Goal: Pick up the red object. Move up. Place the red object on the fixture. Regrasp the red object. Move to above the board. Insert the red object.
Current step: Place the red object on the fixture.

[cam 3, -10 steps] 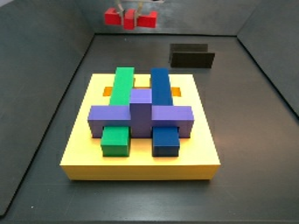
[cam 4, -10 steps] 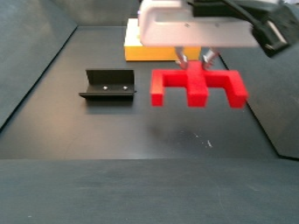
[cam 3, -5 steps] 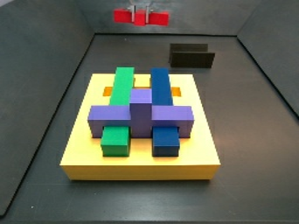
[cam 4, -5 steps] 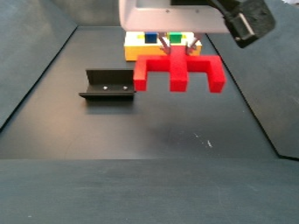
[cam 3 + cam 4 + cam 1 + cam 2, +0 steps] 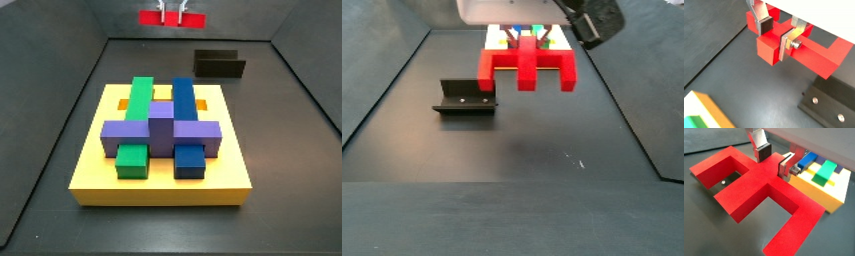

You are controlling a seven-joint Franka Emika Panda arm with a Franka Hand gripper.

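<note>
The red object (image 5: pixel 529 68) is a flat comb-shaped piece with prongs. It hangs in the air in my gripper (image 5: pixel 528 42), high above the floor. In both wrist views the silver fingers (image 5: pixel 791 35) are shut on its central bar (image 5: pixel 751 183). In a side view it shows small at the far end (image 5: pixel 173 18). The fixture (image 5: pixel 465 97), a dark L-shaped bracket, stands on the floor below and beside the red object; it also shows in a side view (image 5: pixel 221 64) and in a wrist view (image 5: pixel 827 105).
The yellow board (image 5: pixel 162 165) carries purple (image 5: pixel 160 130), green (image 5: pixel 138 100) and blue (image 5: pixel 183 100) blocks. It shows behind the gripper in a side view (image 5: pixel 502 55) and in a wrist view (image 5: pixel 821 183). Grey walls bound the dark floor.
The gripper has risen with the red object, which has moved up and away from the floor, toward the board.
</note>
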